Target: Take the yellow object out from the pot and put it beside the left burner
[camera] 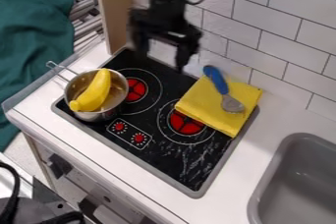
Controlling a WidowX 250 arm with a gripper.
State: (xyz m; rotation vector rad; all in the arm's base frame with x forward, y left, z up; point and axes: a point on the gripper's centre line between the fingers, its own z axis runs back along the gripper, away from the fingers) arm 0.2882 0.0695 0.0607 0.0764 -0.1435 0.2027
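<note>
In the camera view, the gripper (161,62) hangs over the stove's far edge (117,52), fingers wide apart, holding nothing. The banana (98,90) lies in the pot (98,116), its near end over the rim. The pot takes up the space left of the left burner (136,89). A yellow cloth (198,102) partly covers the right burner (186,125), with a blue-handled spoon (216,80) on top.
</note>
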